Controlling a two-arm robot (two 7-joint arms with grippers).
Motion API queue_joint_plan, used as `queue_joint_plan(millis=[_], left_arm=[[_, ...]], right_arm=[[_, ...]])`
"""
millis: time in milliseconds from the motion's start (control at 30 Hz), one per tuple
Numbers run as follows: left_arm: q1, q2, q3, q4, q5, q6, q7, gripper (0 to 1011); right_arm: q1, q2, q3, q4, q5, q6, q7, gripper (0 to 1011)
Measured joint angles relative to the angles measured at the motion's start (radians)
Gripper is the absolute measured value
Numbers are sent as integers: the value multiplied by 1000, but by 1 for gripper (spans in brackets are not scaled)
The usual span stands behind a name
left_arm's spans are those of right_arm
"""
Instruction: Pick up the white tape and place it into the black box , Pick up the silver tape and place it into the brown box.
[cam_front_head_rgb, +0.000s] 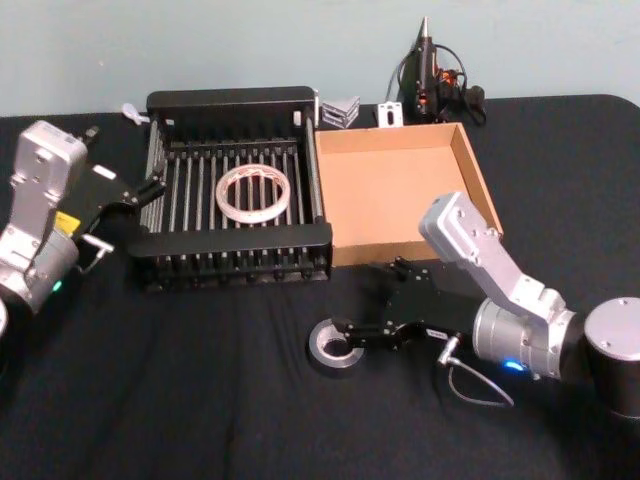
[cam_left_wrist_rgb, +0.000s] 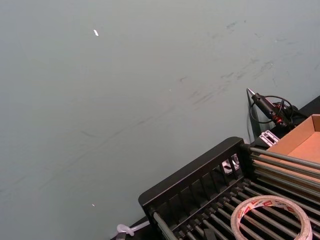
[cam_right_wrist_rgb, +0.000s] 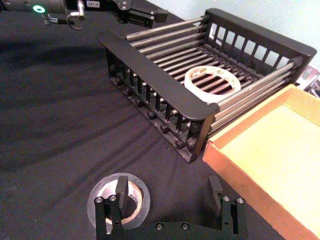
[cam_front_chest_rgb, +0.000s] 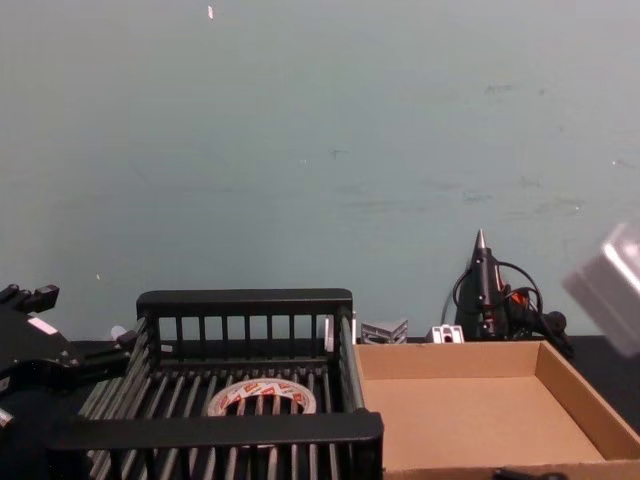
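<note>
The white tape (cam_front_head_rgb: 255, 193) with red print lies flat on the slatted floor of the black box (cam_front_head_rgb: 235, 245); it also shows as the white tape (cam_right_wrist_rgb: 210, 82) and the white tape (cam_front_chest_rgb: 262, 397). The silver tape (cam_front_head_rgb: 337, 347) lies on the black cloth in front of both boxes. My right gripper (cam_front_head_rgb: 366, 299) is open and low over it: one finger (cam_right_wrist_rgb: 122, 192) sits over the core of the silver tape (cam_right_wrist_rgb: 107, 190), the other finger (cam_right_wrist_rgb: 215, 187) is outside the roll, toward the brown box (cam_front_head_rgb: 480, 175). That box holds nothing. My left gripper (cam_front_head_rgb: 148, 190) hangs open by the black box's left wall.
A glue gun (cam_front_head_rgb: 425, 70) with its cable and small metal pieces (cam_front_head_rgb: 340, 110) stand behind the boxes. The two boxes touch side by side. Open black cloth lies in front of and to the left of the silver tape. A teal wall closes the back.
</note>
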Motion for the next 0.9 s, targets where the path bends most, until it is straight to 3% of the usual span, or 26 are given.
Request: queue_joint_plan(millis=[400, 900], left_arm=[[0, 0, 0, 0, 0, 0, 0, 1001], [0, 0, 0, 0, 0, 0, 0, 1001]], right_arm=[[52, -34, -39, 44, -29, 39, -8, 1000], [62, -34, -44, 54, -41, 57, -4, 1000]])
